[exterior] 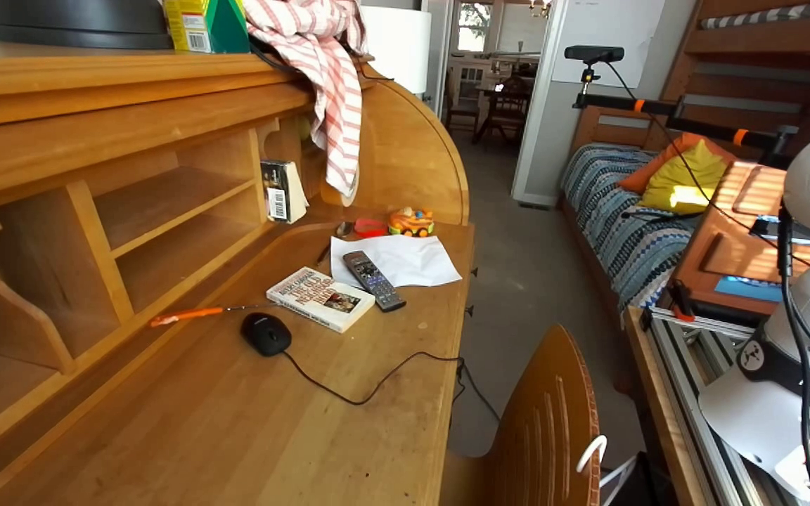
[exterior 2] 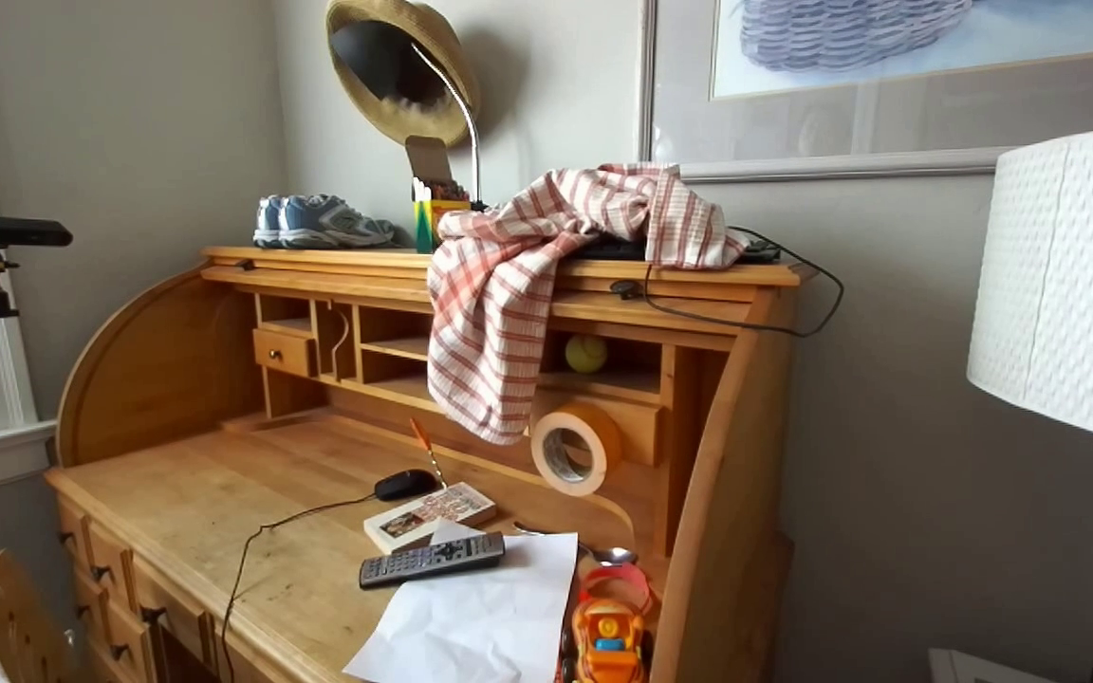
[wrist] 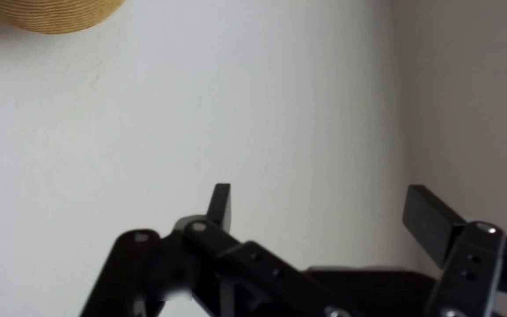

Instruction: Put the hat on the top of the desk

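The tan woven hat (exterior 2: 459, 59) is above the top of the desk, near the wall, tilted with its open side facing outward. The black head of a desk lamp (exterior 2: 380, 59) shows in front of or inside its opening; I cannot tell what holds the hat up. The hat's edge (wrist: 57, 17) also shows at the top left of the wrist view. The honey-coloured desk stands in both exterior views (exterior: 264, 436) (exterior 2: 224, 465). My gripper (wrist: 317, 193) is open and empty, with wall behind it, apart from the hat. The gripper is out of both exterior views.
On the desk top lie a checked cloth (exterior 2: 499, 323), a crayon box (exterior 2: 437, 220) and sneakers (exterior 2: 324, 223). Below are a mouse (exterior: 266, 334), book (exterior: 320, 298), remote (exterior: 374, 281), paper (exterior: 405, 261) and toy car (exterior: 412, 222). A chair (exterior: 538, 414) and lampshade (exterior 2: 1068, 285) stand nearby.
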